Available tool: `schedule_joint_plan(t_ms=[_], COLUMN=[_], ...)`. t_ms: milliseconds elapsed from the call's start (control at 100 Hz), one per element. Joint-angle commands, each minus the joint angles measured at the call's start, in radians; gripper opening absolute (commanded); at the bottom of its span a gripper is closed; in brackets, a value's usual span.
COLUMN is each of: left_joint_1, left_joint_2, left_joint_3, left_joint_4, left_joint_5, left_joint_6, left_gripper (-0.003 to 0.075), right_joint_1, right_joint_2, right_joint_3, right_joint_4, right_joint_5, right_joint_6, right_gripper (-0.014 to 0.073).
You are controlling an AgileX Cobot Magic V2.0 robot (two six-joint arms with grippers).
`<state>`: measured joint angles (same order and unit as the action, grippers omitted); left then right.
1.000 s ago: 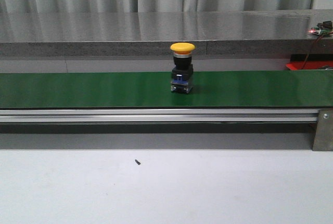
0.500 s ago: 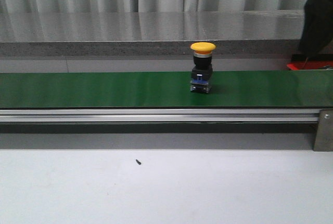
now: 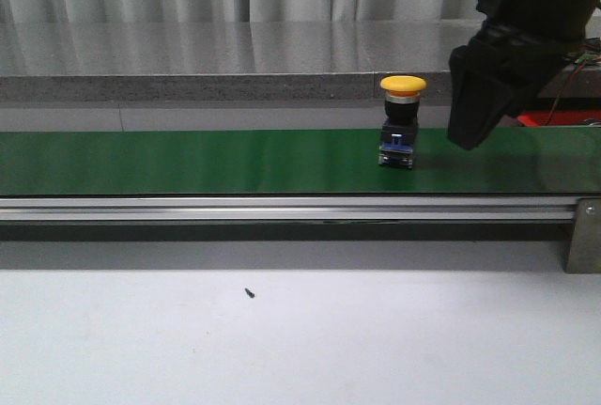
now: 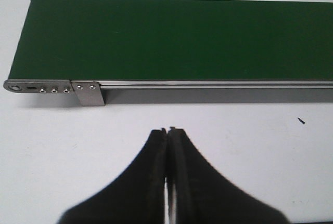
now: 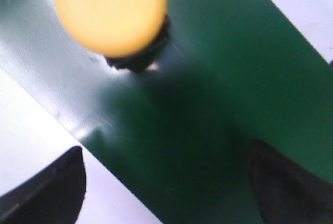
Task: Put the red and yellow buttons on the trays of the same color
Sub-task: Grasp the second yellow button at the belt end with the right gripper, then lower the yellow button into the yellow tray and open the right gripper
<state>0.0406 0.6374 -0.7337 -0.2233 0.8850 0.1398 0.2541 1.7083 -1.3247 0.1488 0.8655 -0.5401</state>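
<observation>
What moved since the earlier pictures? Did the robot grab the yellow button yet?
The yellow button rode rightward along the green belt, upright as before. The right gripper came in from the right and now hangs open just right of the button, not yet holding it. The belt frame and the small dark speck stayed put.

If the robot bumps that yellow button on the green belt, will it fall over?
Probably, yes. The yellow button stands tall on a small base with a wide cap on top, so a sideways nudge could tip it. It looks like hard plastic, so it likely stays stiff when squeezed. The open right gripper is beside it.
</observation>
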Motion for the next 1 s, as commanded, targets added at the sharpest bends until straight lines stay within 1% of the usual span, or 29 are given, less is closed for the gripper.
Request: schedule_joint_plan(t_ms=[0, 190, 420, 490, 580, 630, 750, 820, 870, 990], left_joint_1=[-0.008, -0.008, -0.008, -0.008, -0.008, -0.008, -0.008, -0.008, -0.008, -0.008], left_joint_2=[-0.002, -0.002, -0.002, -0.002, -0.002, -0.002, -0.002, -0.002, -0.002, -0.002], left_joint_3=[-0.026, -0.026, -0.026, -0.026, -0.026, -0.026, -0.026, -0.026, -0.026, -0.026], left_joint_4=[-0.019, -0.019, -0.019, -0.019, -0.019, -0.019, -0.019, -0.019, -0.019, -0.019], left_joint_5=[-0.060, -0.060, -0.060, -0.060, -0.060, -0.060, -0.060, -0.060, -0.060, -0.060], left_joint_6=[0.002, 0.002, 0.002, 0.002, 0.002, 0.002, 0.002, 0.002, 0.002, 0.002], left_gripper=[-0.0020, -0.0020, -0.0020, -0.0020, -0.0020, -0.0020, -0.0020, -0.0020, -0.0020, -0.0020], right_joint_1=[0.001, 0.001, 0.001, 0.001, 0.001, 0.000, 0.000, 0.000, 0.000, -0.012], right_joint_2=[-0.024, 0.025, 0.062, 0.073, 0.084, 0.090, 0.098, 0.097, 0.090, 0.054], right_joint_3=[-0.069, -0.121, -0.122, -0.122, -0.122, -0.122, -0.122, -0.122, -0.122, -0.122], right_joint_4=[0.050, 0.096, 0.102, 0.103, 0.103, 0.103, 0.102, 0.102, 0.102, 0.103], right_joint_5=[-0.002, 0.037, -0.018, -0.039, -0.057, -0.061, -0.072, -0.074, -0.073, -0.075], right_joint_6=[-0.037, -0.089, -0.094, -0.094, -0.094, -0.090, -0.067, -0.067, -0.067, -0.028], right_gripper=[0.0624, 0.0624, 0.0622, 0.0595, 0.0507, 0.0433, 0.0204, 0.0115, 0.0086, 0.0083])
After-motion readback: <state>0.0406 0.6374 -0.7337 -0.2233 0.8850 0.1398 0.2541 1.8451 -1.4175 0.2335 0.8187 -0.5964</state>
